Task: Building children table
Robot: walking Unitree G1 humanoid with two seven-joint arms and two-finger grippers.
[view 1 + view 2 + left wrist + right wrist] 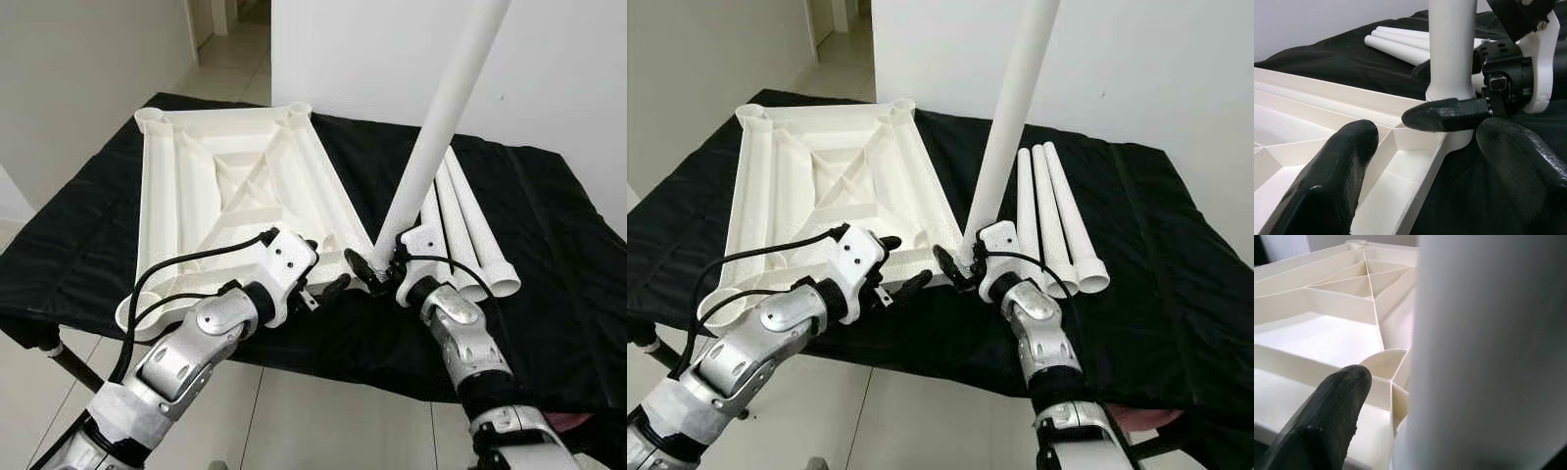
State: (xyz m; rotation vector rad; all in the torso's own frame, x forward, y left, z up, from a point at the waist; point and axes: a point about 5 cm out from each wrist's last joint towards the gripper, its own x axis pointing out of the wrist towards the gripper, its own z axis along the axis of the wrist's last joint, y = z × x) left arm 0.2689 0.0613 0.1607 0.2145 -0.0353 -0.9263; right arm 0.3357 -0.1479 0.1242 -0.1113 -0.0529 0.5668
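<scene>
The white table top [235,186] lies upside down on a black cloth, its ribbed underside up. My right gripper [965,262] is open around a white table leg [441,117], which stands nearly upright and leans right. The leg's lower end [1449,98] sits at the top's near right corner socket. Just left of that corner, my left gripper [901,264] is open, with one finger [1337,171] over the inside of the rim and the other outside it. It holds nothing.
Three loose white legs [470,225] lie side by side on the black cloth [549,245], right of the upright leg. The cloth-covered table's front edge is close to me, with tiled floor [323,421] below. A white wall stands behind and a doorway opens at the back left.
</scene>
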